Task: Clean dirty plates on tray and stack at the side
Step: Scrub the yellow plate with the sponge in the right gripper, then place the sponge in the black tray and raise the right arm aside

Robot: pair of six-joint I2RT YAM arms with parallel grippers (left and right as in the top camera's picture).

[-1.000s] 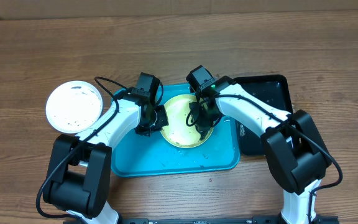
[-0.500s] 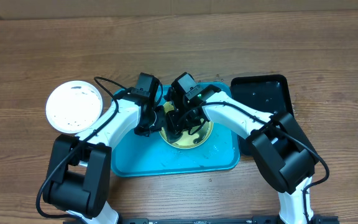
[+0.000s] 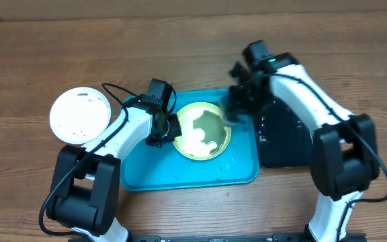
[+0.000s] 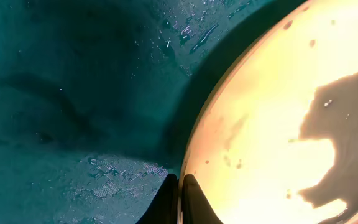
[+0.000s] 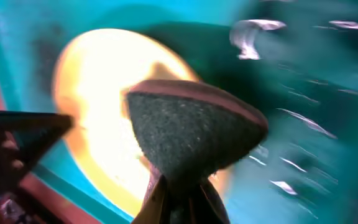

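My left gripper (image 3: 173, 128) is clamped on the left rim of the yellow-green plate (image 3: 203, 131), which lies flat in the blue tray (image 3: 153, 171) with a darker patch across its right half. My right gripper (image 3: 234, 113) is closed on a sponge (image 5: 191, 130) (dark scouring face, reddish backing) and hangs over the tray's right rim, just beside that plate. The white plate (image 3: 80, 115) sits on the table (image 3: 180, 47) left of the tray, not touching it; a black tray (image 3: 284, 144) lies along the right side
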